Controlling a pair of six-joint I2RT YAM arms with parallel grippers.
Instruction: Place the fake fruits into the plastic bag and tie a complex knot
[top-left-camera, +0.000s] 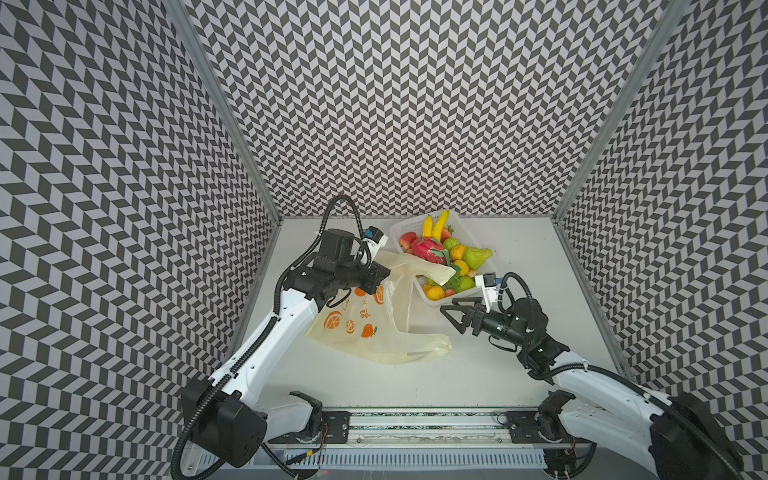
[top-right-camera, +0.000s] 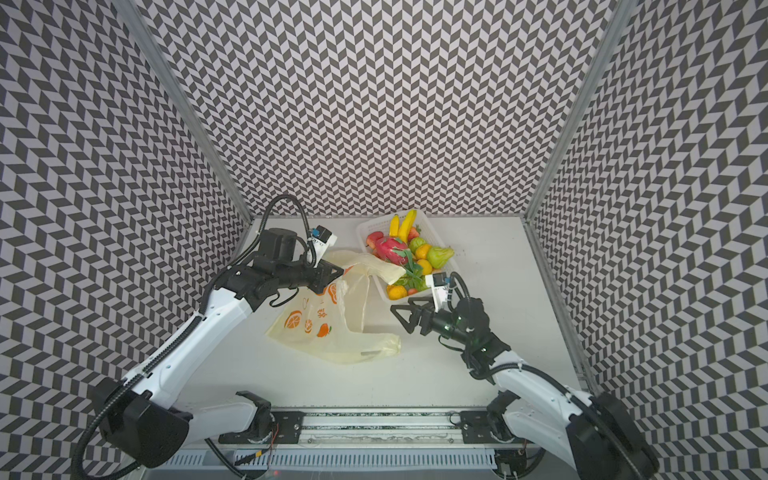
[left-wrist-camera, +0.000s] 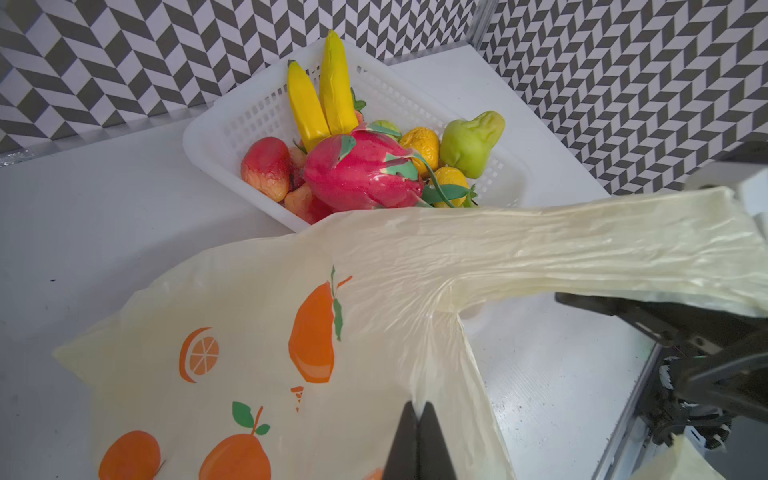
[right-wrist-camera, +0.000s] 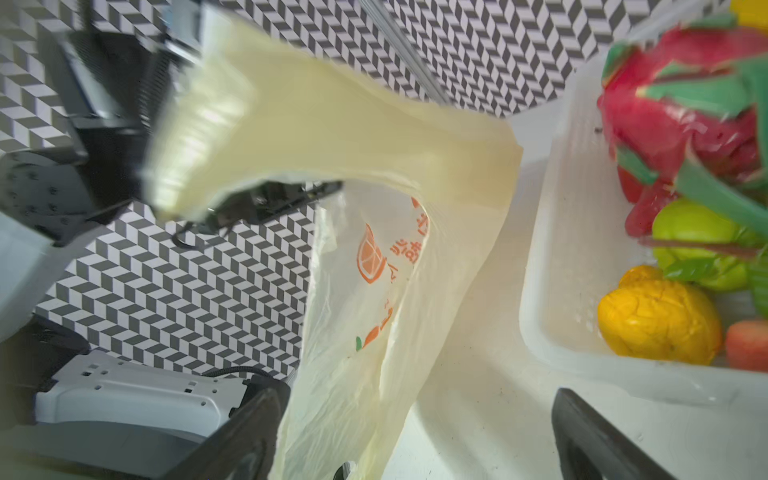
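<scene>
Currently, from my remote station, I see one left claw (top-left-camera: 384, 276) at the left of both top views. It is clamped shut on the upper edge of the one plastic bag (top-left-camera: 374, 328) and holds that edge raised above the table (top-left-camera: 498, 374). The bag is pale yellow with printed oranges, and its lower part rests on the table. It has two handle loops: one (top-left-camera: 419, 266) sticks out in the air by the near-left rim of the basket, the other (top-left-camera: 432, 347) lies flat on the table. Further right stands one white perforated basket (top-left-camera: 401, 226) holding the fake fruits (top-left-camera: 478, 256). I count two bananas (top-left-camera: 434, 222), one dragon fruit (top-left-camera: 428, 249) and at least three oranges (top-left-camera: 458, 252); the green and red pieces overlap too much to count. Rightmost, one right claw (top-left-camera: 451, 307) hangs spread wide and empty, just beside the basket's near corner.
</scene>
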